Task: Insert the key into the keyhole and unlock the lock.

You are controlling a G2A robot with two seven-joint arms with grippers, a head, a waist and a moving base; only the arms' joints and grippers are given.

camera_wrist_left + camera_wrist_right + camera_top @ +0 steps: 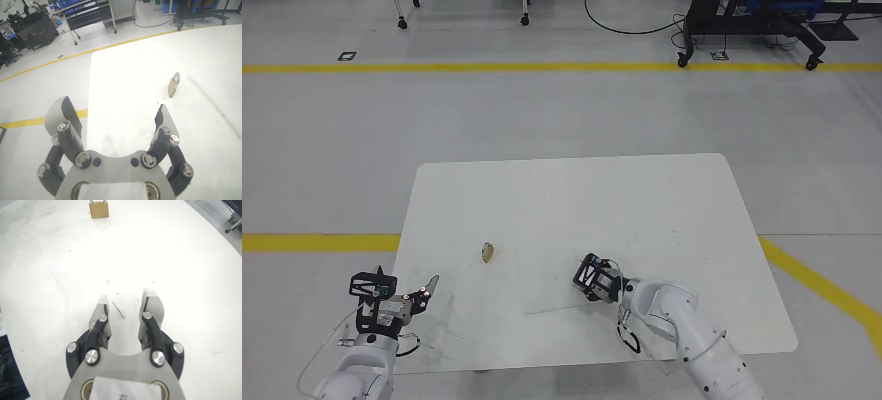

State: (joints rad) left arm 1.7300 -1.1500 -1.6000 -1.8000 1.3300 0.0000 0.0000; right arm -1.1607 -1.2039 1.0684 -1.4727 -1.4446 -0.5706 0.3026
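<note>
Lock (487, 252) sits on the table (662, 190), left of centre and toward the near edge. It appears to stand on its base, long axis upright, with the shackle on top. Its broad brass face is turned to the right gripper (126, 295) and its narrow edge to the left gripper (114, 104).

Key (118, 309): right wrist view only. A thin metal sliver on the table between that gripper's spread fingers, nearer one finger and touching neither. Its long axis slants across the gap. Can't tell which end is the bit.

Left wrist view: lock (172, 88) beyond the wide-open jaws, well apart from them. A thin white sheet (223, 94) lies just past it.

Top view: left gripper (402, 290) at the near left corner. Right gripper (592, 278) is right of the lock.

Paper tag (124, 387) on the right gripper's base has a dark mark cut off at the edge, unreadable.
</note>
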